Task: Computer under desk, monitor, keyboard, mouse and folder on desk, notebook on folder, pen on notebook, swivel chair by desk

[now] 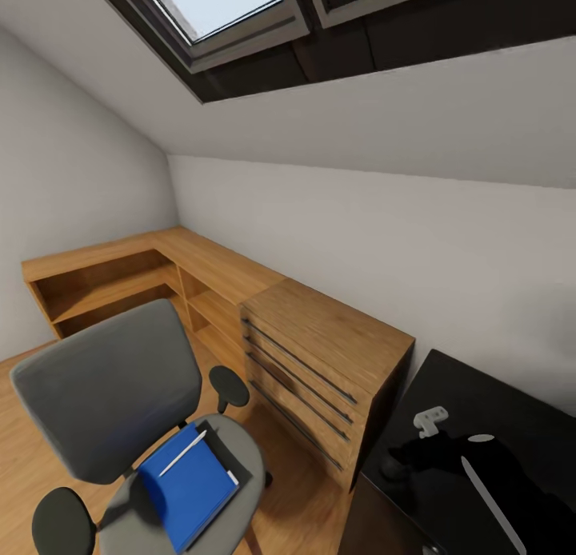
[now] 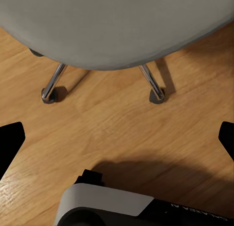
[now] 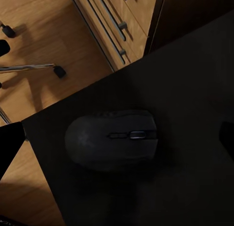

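The grey swivel chair (image 1: 104, 395) stands on the wooden floor at the lower left. On its seat lies the blue folder (image 1: 192, 491) with the pale pen (image 1: 182, 453) across it. A thin dark grey edge (image 1: 226, 457) peeks out along the folder's far side; whether it is the notebook I cannot tell. The black mouse (image 3: 112, 138) rests on the glossy black desk (image 1: 480, 395) near its corner. My right gripper (image 3: 118, 140) hangs open above the mouse, one finger on each side. My left gripper (image 2: 118, 138) is open over bare floor below the chair's seat (image 2: 117, 26).
A wooden drawer unit (image 1: 320, 363) stands between the chair and the desk. Low wooden shelving (image 1: 120, 283) runs along the grey walls, with a skylight (image 1: 224, 3) overhead. Chrome chair legs end in castors (image 2: 48, 95) on the floor near my left gripper.
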Robot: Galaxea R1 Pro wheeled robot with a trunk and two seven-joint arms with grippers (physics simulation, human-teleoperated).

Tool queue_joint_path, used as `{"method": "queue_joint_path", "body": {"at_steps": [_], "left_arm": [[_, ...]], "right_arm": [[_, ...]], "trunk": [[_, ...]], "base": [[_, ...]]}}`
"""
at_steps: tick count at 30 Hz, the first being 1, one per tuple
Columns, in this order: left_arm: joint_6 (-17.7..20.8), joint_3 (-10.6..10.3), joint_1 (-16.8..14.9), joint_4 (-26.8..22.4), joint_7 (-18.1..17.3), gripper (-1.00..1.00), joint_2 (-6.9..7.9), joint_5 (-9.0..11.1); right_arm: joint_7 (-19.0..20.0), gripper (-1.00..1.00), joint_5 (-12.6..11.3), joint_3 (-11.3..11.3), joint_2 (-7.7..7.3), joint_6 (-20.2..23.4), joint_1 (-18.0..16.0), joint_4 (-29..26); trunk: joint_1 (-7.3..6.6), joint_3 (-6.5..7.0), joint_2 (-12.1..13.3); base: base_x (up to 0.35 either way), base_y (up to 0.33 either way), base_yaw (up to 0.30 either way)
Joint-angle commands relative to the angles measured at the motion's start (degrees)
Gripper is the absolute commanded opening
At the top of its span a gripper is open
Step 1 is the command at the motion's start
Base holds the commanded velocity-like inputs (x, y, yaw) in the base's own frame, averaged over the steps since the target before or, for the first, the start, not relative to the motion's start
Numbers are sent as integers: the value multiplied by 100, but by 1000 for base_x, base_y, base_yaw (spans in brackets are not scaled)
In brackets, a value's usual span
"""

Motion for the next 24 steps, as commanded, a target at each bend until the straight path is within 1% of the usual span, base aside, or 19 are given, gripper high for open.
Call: {"method": "queue_joint_path", "body": {"at_steps": [1,10,15,24], "left_arm": [[-18,-10,-3,2,25,100,-1,2],[-18,-10,-3,2,25,100,-1,11],[-18,-10,-3,2,25,100,-1,11],[-18,-10,-3,0,25,100,-1,11]], "right_arm": [[-21,100,-48,8,-5,33,-5,-5],[-21,100,-47,18,-5,10,-6,-5],[-20,100,-52,25,-5,7,-7,1],[-14,100,-55,26,-5,1,-4,14]], "trunk": [[1,-7,-5],[1,-7,-5],[1,17,-5],[1,65,-5]], "base": [[0,0,-3],[0,0,0],[-206,109,-143],[-270,204,-236]]}}
